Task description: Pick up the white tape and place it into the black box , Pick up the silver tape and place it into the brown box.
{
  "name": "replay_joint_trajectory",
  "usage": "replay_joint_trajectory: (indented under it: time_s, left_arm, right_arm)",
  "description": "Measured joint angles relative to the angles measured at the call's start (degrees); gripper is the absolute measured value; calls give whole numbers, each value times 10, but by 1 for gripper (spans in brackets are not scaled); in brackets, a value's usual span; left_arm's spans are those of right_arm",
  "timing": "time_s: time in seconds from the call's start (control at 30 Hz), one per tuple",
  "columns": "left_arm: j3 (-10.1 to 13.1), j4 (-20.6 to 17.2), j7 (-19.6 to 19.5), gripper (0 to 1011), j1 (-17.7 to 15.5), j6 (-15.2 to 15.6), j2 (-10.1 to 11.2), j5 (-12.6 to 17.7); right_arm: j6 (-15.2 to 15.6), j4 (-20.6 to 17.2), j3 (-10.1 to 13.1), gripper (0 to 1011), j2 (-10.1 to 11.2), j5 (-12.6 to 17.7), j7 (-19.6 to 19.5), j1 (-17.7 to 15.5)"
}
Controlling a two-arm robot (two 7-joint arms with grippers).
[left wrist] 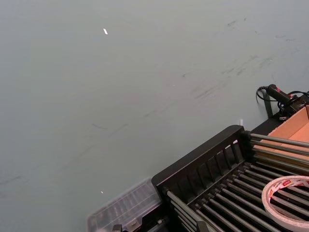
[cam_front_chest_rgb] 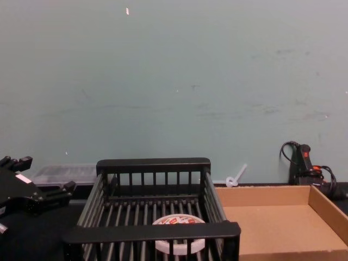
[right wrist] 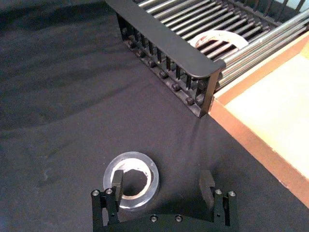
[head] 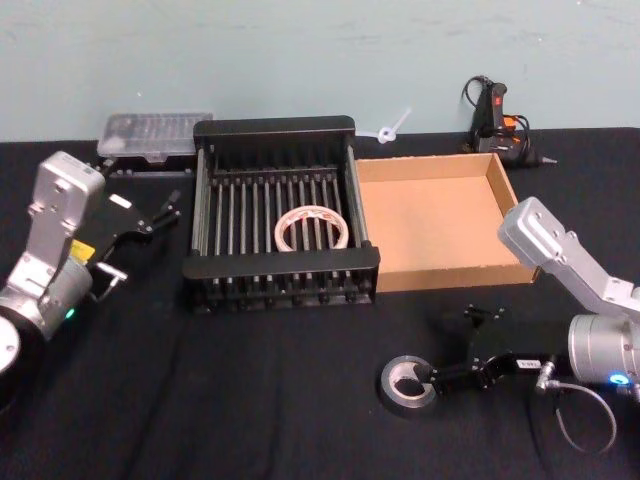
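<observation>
- 2 tape rolls, 2 boxes.
- White tape (head: pixel 312 228) lay flat inside the black box (head: pixel 280 273).
- Brown box (head: pixel 437 216), touching its right side, held nothing.
- Silver tape (head: pixel 406 385) sat on the black-clothed table (head: pixel 250 400); right gripper (right wrist: pixel 164 185) open, one finger above it.
- Left gripper (head: pixel 165 213) open, left of the black box.
- Teal wall (cam_front_chest_rgb: pixel 174 81) behind.
</observation>
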Motion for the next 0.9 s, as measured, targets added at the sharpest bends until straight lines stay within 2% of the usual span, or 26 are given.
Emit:
replay_joint_trajectory:
  time_s: [0.5, 0.9]
  left_arm:
    - [0, 0, 0, 1001, 0, 0, 0, 0]
    - [0, 0, 0, 1001, 0, 0, 0, 0]
  right_arm:
    - [5, 24, -28, 1000, -12, -13, 3, 23]
    - [7, 40, -39, 1000, -23, -21, 3, 33]
